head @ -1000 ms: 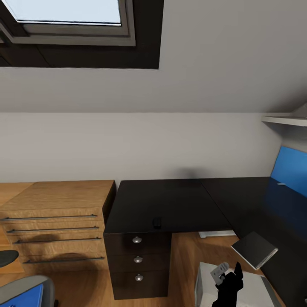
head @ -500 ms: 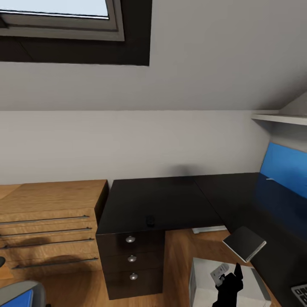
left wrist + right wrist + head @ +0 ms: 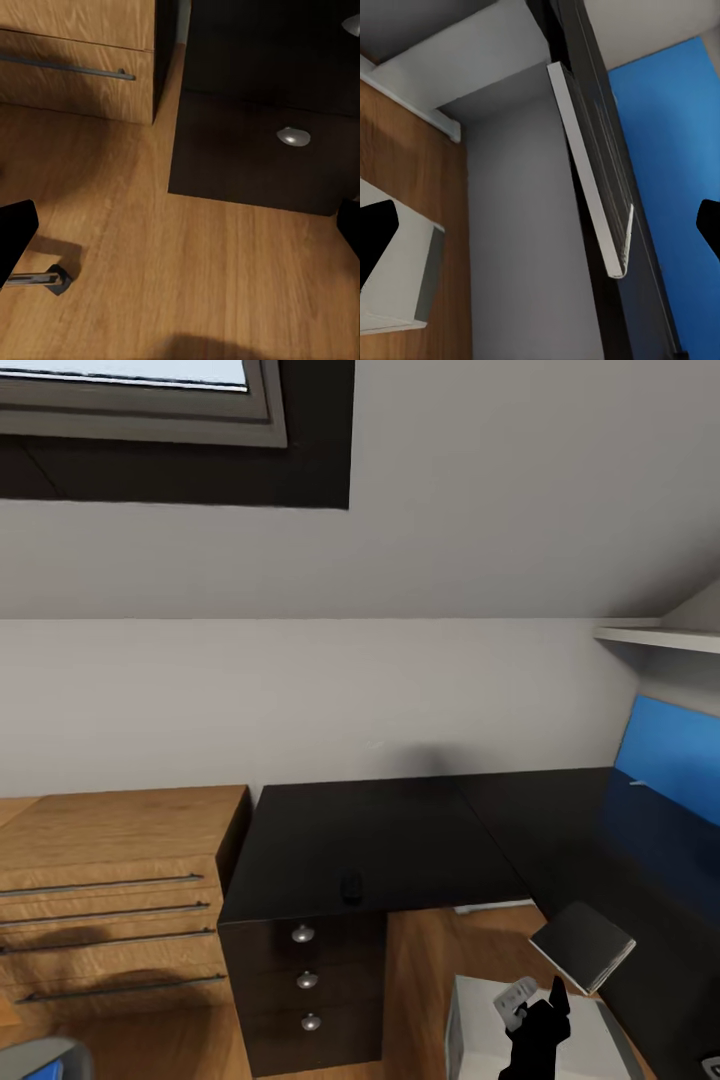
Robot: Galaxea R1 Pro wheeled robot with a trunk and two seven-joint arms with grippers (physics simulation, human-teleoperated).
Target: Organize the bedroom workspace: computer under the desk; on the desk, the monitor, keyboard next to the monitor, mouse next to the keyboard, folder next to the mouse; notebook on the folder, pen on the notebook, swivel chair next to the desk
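My right pincer (image 3: 535,1010) hangs open, empty. Mouse (image 3: 351,886) on the counter (image 3: 400,840): light, slick, rounded — pinch its flanks.

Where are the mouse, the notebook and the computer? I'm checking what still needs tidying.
mouse (image 3: 351,886), head view, middle of its back.
notebook (image 3: 583,945), head view, centre of its cover.
computer (image 3: 590,1032), head view, top panel of the case.

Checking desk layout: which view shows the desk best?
The head view: most of the desk's L-shaped top and three drawers. The left wrist view gives a drawer front and knob; the right wrist view, a strip of its edge.
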